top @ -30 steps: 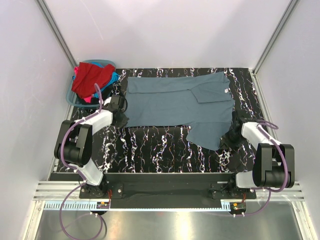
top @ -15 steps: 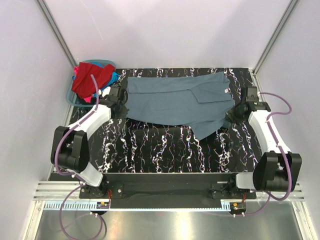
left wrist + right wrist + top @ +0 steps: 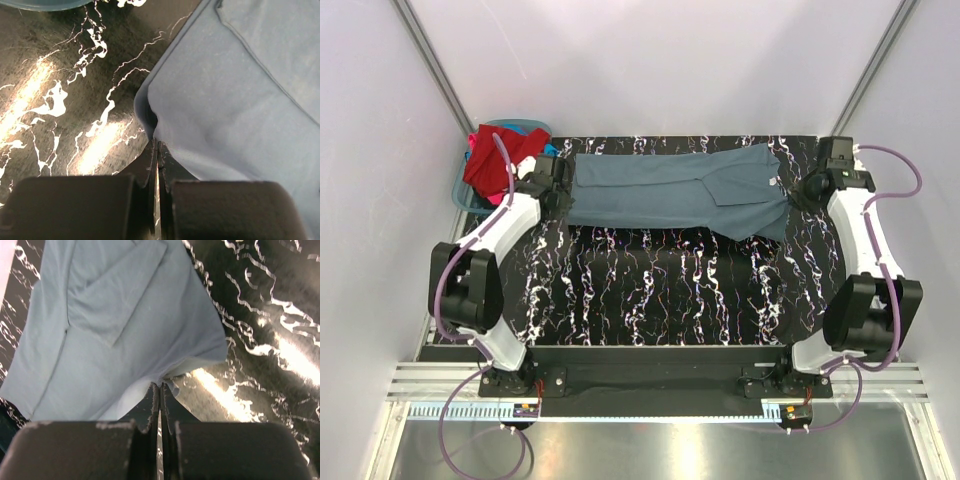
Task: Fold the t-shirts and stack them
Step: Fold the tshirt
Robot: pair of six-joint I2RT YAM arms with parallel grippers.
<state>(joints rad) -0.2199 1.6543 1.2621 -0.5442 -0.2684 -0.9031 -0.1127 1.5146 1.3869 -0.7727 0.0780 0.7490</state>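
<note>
Table (image 3: 650,290): t-shirt (image 3: 670,190) between left end effector (image 3: 157,149), right end effector (image 3: 160,388); seemingly pinched.

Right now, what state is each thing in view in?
grey-blue t-shirt: part-folded, stretched in a long band, pinched at both ends.
left gripper: shut on the grey-blue t-shirt's left edge.
right gripper: shut on its right edge.
red t-shirt: crumpled, unfolded, heaped on top in the basket.
basket: upright, far left, filled with unfolded cloth.
</note>
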